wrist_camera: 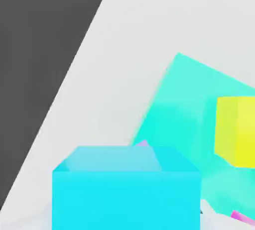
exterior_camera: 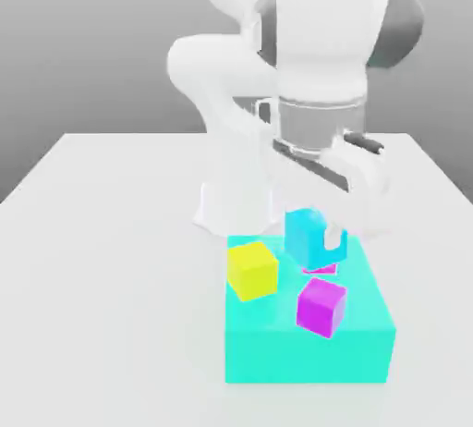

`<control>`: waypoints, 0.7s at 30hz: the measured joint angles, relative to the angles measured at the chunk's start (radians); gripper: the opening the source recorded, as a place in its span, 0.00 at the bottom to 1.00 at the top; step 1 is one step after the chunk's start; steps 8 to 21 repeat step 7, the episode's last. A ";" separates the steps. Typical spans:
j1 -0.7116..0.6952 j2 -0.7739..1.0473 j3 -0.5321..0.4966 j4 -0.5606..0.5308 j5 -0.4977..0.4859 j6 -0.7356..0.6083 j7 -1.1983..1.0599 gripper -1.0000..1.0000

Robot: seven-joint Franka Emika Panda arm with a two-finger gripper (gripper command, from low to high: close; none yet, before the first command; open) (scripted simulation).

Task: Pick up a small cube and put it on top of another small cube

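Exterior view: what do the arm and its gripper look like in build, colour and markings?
The arm is glossy white, built of thick rounded segments with grey shading at the joints. A grey cylindrical band sits at the wrist. The gripper has a white, boxy body with a short dark bar near its top. No cables, logos or lettering can be made out.

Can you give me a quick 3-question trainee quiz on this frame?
1. True or false: the gripper is shut on the cyan cube.
2. The yellow cube sits on: A) the white table, B) the big turquoise block, C) the purple cube.
3. Which cube lies directly beneath the cyan cube?

Key: 1 true. 2 B. 3 the pink-magenta cube.
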 joint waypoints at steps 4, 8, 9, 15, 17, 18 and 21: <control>-0.004 0.108 0.013 -0.038 -0.042 0.137 0.031 1.00; -0.004 0.108 0.013 -0.038 -0.042 0.137 0.031 1.00; -0.004 0.108 0.013 -0.038 -0.042 0.137 0.031 1.00; -0.004 0.108 0.013 -0.038 -0.042 0.137 0.031 1.00; -0.004 0.108 0.013 -0.038 -0.042 0.137 0.031 1.00; -0.004 0.108 0.013 -0.038 -0.042 0.137 0.031 1.00; -0.004 0.108 0.013 -0.038 -0.042 0.137 0.031 1.00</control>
